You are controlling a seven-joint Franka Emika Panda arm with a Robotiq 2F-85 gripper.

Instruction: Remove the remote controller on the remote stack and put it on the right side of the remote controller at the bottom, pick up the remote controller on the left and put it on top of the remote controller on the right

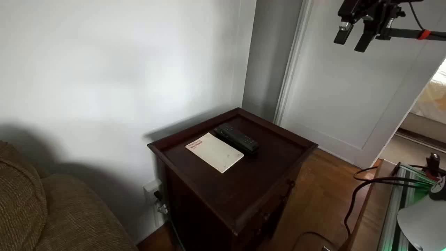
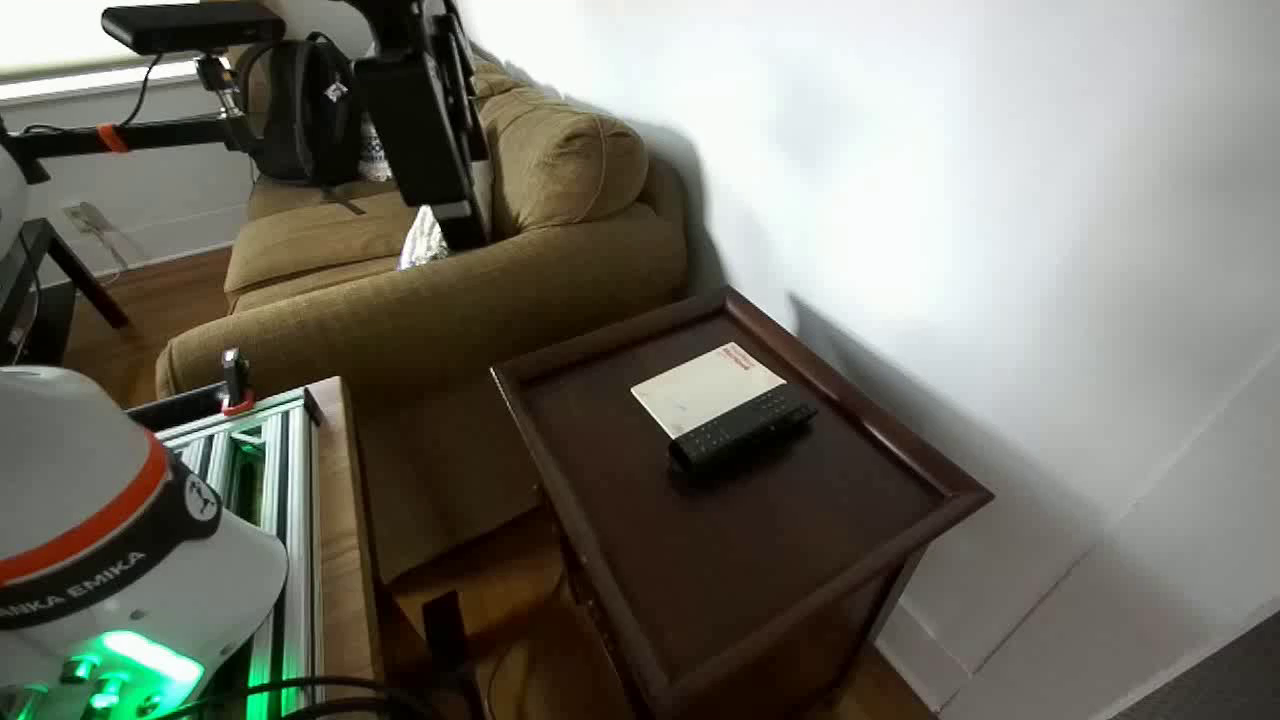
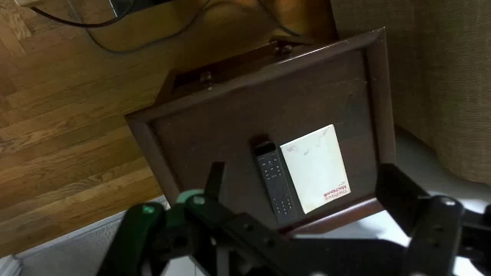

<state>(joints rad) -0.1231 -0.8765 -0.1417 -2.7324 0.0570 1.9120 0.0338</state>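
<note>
- My pincer [image 3: 302, 168], wrist view: fingers spread wide at 9 and 3 o'clock, nothing held; both exterior views show it raised, well apart from the tabletop [image 1: 275, 146]. Step in hand, as I judge it: reaching for the upper controller [image 3: 275, 182] of the remote stack [image 2: 742, 431].
- Tabletop at the stack's 9 o'clock, wrist view: the likely setting-down place, so I should lift straight up before carrying that way.
- The stack itself, on the tabletop's 6 o'clock half: I should shift toward 9 o'clock, turn until my fingers face from half past 8 to half past 2, across its narrow width, and grip shallowly, lest the one beneath, hard to make out here, come too. Long axis: half past 11 to half past 5; the glossy, button-free end points to half past 11.
- White booklet [image 3: 316, 168], just beside the stack at 3 o'clock, roughly parallel: my finger on that side could snag its edge.
</note>
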